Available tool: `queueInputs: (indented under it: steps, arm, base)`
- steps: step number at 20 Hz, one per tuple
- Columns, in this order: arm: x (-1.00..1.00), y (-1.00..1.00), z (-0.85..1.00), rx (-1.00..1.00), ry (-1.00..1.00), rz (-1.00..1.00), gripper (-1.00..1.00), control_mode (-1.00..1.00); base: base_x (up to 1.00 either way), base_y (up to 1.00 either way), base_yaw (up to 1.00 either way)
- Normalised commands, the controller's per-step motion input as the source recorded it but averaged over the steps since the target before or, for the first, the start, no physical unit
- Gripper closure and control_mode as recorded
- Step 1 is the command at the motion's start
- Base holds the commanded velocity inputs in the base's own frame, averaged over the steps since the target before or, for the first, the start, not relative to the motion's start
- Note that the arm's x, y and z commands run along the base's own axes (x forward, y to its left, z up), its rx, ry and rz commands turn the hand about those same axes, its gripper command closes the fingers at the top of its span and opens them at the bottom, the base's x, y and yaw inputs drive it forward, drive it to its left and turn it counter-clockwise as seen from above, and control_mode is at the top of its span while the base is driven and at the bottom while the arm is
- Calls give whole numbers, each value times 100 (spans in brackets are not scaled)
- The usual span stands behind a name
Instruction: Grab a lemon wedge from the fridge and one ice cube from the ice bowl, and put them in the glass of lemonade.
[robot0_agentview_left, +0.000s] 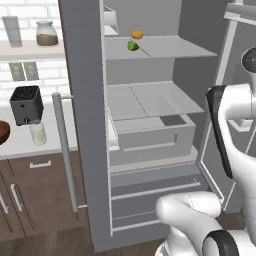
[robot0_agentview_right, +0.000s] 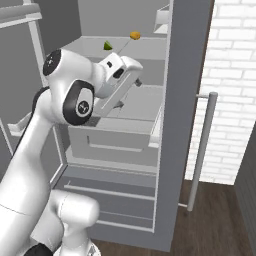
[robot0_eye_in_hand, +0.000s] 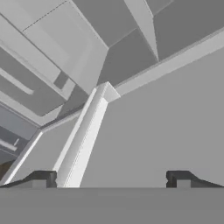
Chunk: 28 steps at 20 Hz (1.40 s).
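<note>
**Fridge standing open, gripper spread and holding nothing**

The fridge (robot0_agentview_left: 85, 125) is taken as the landmark. It is seen as a tall grey unit with doors swung open, the interior exposed: pale grey shelves, a drawer bin (robot0_agentview_left: 150, 132) below the middle shelf, and two lower drawers with horizontal handles. A long silver bar handle (robot0_agentview_left: 65, 150) is seen on the open door edge in the left base view.

Left of the fridge, a white brick wall (robot0_agentview_left: 30, 80) is seen, with a light counter (robot0_agentview_left: 20, 142) over brown cabinets (robot0_agentview_left: 35, 195). A wood floor is visible below the fridge. On the counter left of the fridge, a black toaster (robot0_agentview_left: 26, 104) is seen, the glass of lemonade (robot0_agentview_left: 38, 133) just in front of it, and the ice bowl (robot0_agentview_left: 3, 132) cut off at the frame edge. On a wall shelf above, a jar (robot0_agentview_left: 47, 34) and a grey glass (robot0_agentview_left: 12, 31) are seen.

The white arm (robot0_agentview_right: 75, 100) is raised in front of the open fridge. The gripper (robot0_eye_in_hand: 111, 177) is seen in the hand view with finger tips (robot0_eye_in_hand: 41, 178) set wide apart, nothing between them, pointed at grey fridge panels.

On the upper fridge shelf, the lemon wedge (robot0_agentview_left: 137, 35) is seen near the back, a small green piece (robot0_agentview_left: 132, 46) just beside it.
</note>
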Motion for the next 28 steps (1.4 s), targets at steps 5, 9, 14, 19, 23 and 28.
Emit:
queueInputs:
  steps: [5,9,14,19,23,28]
  arm:
    - [74,-9,-22,-13,0,-17,-100,-100]
    - [56,-78,-2,-3,2,-26,-100,-100]
    - [15,-99,0,0,1,-23,-100,-100]
    - [-15,-100,0,9,0,-19,-100,-100]
    - [-60,-92,-4,14,-17,-9,-100,-100]
    - [-88,38,0,3,-53,1,-100,-100]
  base:
    - [0,0,0]
    - [0,0,0]
    - [0,0,0]
    - [0,0,0]
    - [0,0,0]
    - [0,0,0]
